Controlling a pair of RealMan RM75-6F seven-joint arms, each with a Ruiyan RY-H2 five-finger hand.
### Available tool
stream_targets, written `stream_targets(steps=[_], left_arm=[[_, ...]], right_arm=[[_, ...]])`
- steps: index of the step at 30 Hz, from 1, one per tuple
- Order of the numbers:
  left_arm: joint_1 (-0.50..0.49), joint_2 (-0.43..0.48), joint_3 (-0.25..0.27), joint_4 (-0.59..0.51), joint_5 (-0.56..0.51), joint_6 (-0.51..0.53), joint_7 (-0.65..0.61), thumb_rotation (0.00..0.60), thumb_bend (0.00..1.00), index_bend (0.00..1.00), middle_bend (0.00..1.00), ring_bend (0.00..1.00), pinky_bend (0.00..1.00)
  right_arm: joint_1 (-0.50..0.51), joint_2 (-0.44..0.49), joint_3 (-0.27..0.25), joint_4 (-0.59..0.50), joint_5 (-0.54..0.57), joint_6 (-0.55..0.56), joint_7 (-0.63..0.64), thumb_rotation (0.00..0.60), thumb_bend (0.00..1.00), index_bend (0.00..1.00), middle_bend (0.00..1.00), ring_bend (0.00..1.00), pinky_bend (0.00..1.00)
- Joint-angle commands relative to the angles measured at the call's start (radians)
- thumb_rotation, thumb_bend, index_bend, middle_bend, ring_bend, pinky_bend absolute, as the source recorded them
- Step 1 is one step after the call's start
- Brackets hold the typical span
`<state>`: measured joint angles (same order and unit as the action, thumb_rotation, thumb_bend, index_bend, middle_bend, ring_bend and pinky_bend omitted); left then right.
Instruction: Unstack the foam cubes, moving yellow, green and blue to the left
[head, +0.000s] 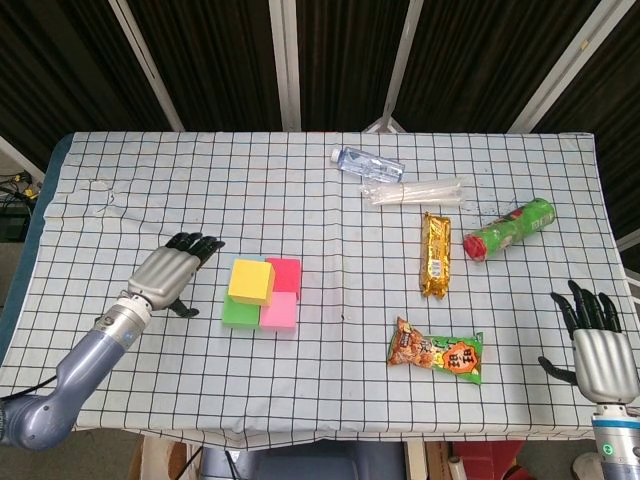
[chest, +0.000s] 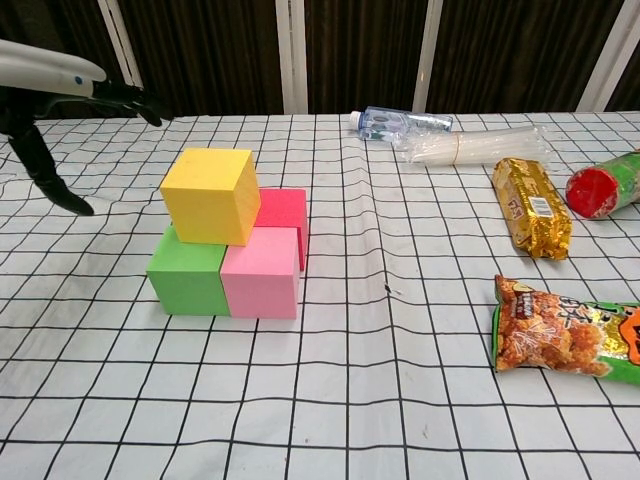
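Head view: yellow cube (head: 250, 281) sits atop the blue cube behind the green cube (head: 237, 314), beside a pink cube (head: 280, 313) and red cube (head: 285, 272), left of centre on the checked table (head: 130, 200). Left hand (head: 167, 276), fingers spread and holding nothing, hovers just left of the stack, apart from it. Right hand (head: 596, 350), fingers likewise spread and empty, lies at the table's near right edge. The blue cube is mostly hidden beneath the yellow one.

top cube (chest: 208, 193) on block cluster (chest: 235, 270), snack packets (head: 436, 352) right, bottle (head: 366, 162) behind
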<state>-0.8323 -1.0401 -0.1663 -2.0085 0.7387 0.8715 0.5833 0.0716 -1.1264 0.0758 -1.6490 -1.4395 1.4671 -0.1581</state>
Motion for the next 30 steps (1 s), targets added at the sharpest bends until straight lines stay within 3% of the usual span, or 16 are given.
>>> stream_targets(steps=[1,5,10,13,17,19,25,30], left_arm=[[-0.037,-0.086,0.006,0.038,-0.016,0.054,0.031,0.6,0.0,0.01,0.11,0.0,0.01],[-0.076,-0.197,0.014,0.092,0.004,0.098,0.08,0.6,0.0,0.04,0.15,0.03,0.08],[-0.115,-0.251,0.017,0.118,-0.008,0.106,0.111,0.6,0.03,0.06,0.17,0.04,0.08],[-0.126,-0.259,0.021,0.117,-0.004,0.109,0.118,0.6,0.09,0.13,0.24,0.1,0.1],[-0.129,-0.259,0.031,0.115,0.021,0.124,0.125,0.6,0.23,0.29,0.39,0.21,0.21],[-0.129,-0.254,0.043,0.124,0.027,0.142,0.145,0.6,0.26,0.32,0.43,0.25,0.23],[-0.131,-0.234,0.04,0.128,0.008,0.171,0.152,0.6,0.35,0.35,0.46,0.31,0.25],[-0.111,-0.218,0.034,0.152,0.057,0.207,0.118,0.6,0.36,0.35,0.46,0.32,0.25]], right_arm=[[0.002,0.001,0.002,0.003,0.0,-0.001,0.003,0.6,0.06,0.17,0.02,0.07,0.0],[0.0,0.002,0.003,0.006,0.004,-0.001,0.008,0.6,0.06,0.17,0.02,0.07,0.0],[0.003,0.003,0.007,0.006,0.009,-0.005,0.009,0.6,0.06,0.17,0.02,0.07,0.0],[0.003,0.005,0.007,0.006,0.011,-0.007,0.011,0.6,0.06,0.17,0.02,0.07,0.0],[0.002,0.007,0.006,0.005,0.011,-0.007,0.015,0.6,0.06,0.17,0.02,0.07,0.0],[0.0,0.009,0.005,0.003,0.007,-0.004,0.022,0.6,0.06,0.17,0.02,0.07,0.0],[0.001,0.01,0.004,0.003,0.007,-0.006,0.027,0.6,0.06,0.17,0.02,0.07,0.0],[0.002,0.007,0.002,0.005,0.004,-0.008,0.027,0.6,0.06,0.17,0.02,0.07,0.0]])
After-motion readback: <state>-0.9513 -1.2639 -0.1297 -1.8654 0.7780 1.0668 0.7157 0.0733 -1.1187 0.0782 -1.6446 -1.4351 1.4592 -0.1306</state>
